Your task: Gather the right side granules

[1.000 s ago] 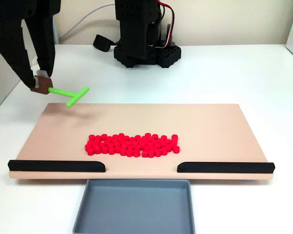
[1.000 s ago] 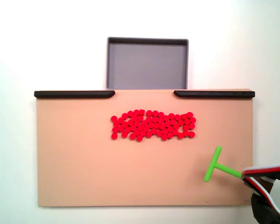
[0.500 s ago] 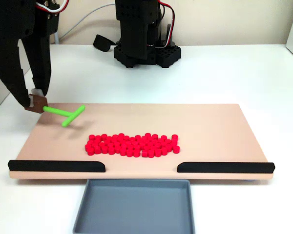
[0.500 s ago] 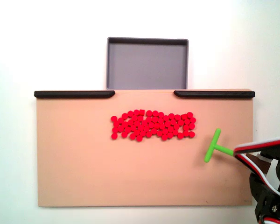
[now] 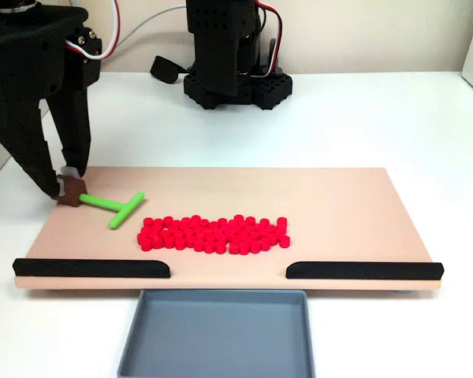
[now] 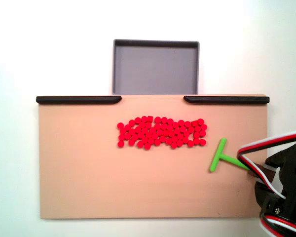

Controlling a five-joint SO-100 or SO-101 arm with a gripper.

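Presently catalogued, all places taken from the tan board [image 5: 339, 197]: the granules [image 5: 214, 234], several dozen small bright red cylinders, lie in one dense oblong patch at the middle of the board, just behind the gap between the two black rails [image 5: 93, 268] along its front edge; the grey tray [image 5: 217, 331] sits just beyond that gap, off the board. The green T-shaped pusher [image 5: 114, 206] has come down and forward over the last second: a second ago it hung above the board's back corner, and now its crossbar lies low over the board, just beside the end of the red patch, not yet touching any granule. In another fixed view the pusher [image 6: 221, 159] stands close off the patch's end, with the granules [image 6: 161, 132] undisturbed. Judged significance: the approach is done and the sweep itself not begun; the next push would drive the end granules inward. The gripper [image 5: 71, 193], black with light grey pads, is nearly closed, its fingers pinching the stem end of the pusher over the board's side edge; it holds nothing else.
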